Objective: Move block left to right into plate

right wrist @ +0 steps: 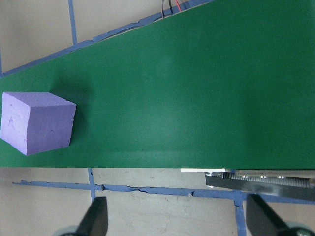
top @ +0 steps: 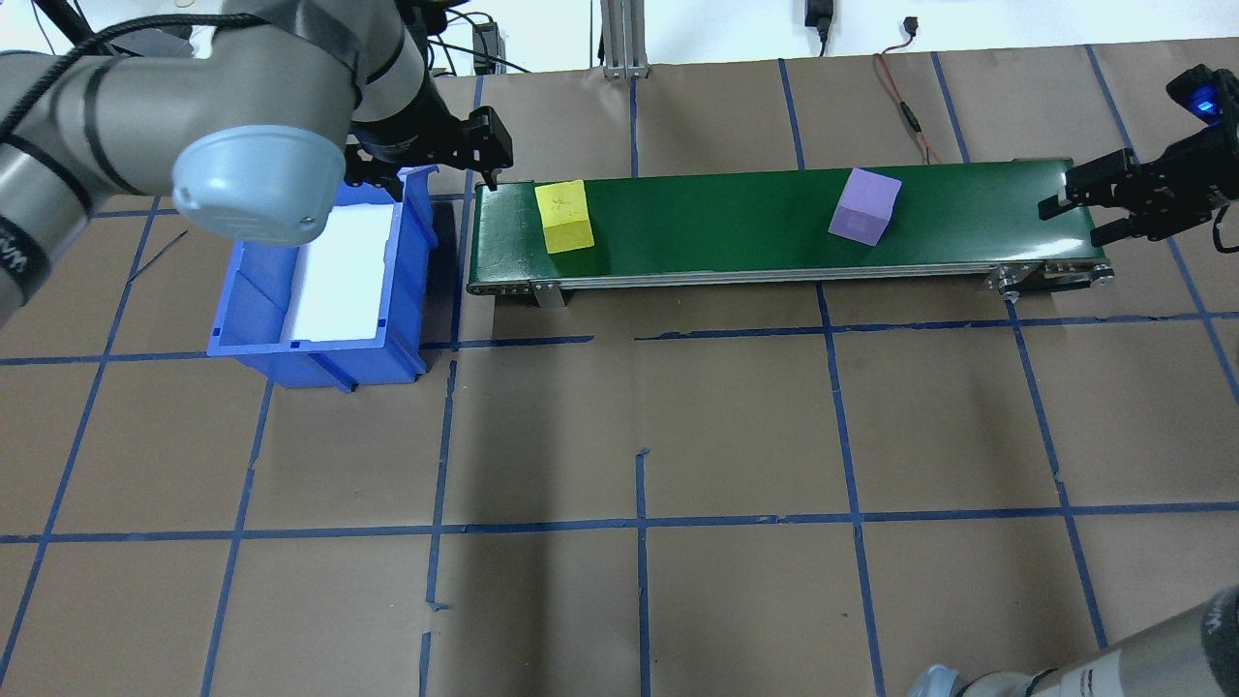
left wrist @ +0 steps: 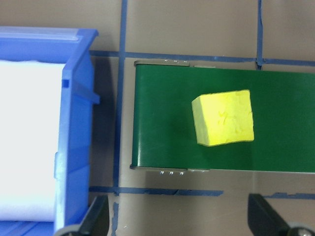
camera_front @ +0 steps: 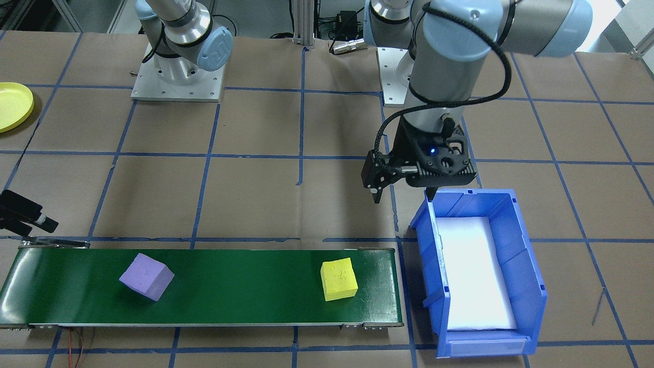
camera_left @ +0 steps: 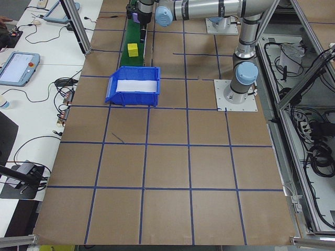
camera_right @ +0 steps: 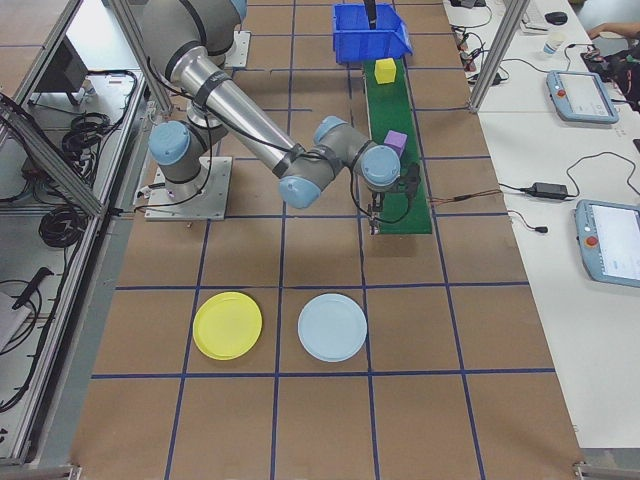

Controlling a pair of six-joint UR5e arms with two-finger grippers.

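Observation:
Two blocks lie on the green conveyor belt (top: pixel 716 227). A yellow block (top: pixel 565 216) (camera_front: pixel 339 279) (left wrist: pixel 224 118) sits near the belt's end on my left. A purple block (top: pixel 864 206) (camera_front: pixel 146 276) (right wrist: pixel 37 123) rests farther toward my right. My left gripper (top: pixel 440 174) (left wrist: pixel 179 223) hangs open and empty above the gap between the bin and the belt's end. Off the other end of the belt, my right gripper (top: pixel 1079 218) (right wrist: pixel 179 223) is open and empty too. The yellow plate (camera_right: pixel 227 325) (camera_front: pixel 13 106) lies on the table on my right side, away from the belt.
A blue bin (top: pixel 319 363) (camera_front: pixel 526 286) with a white liner stands beside the belt's left end. Next to the yellow plate lies a light blue plate (camera_right: pixel 333 327). Brown paper with blue tape lines covers the table. Red wires (top: pixel 905 106) trail behind the belt.

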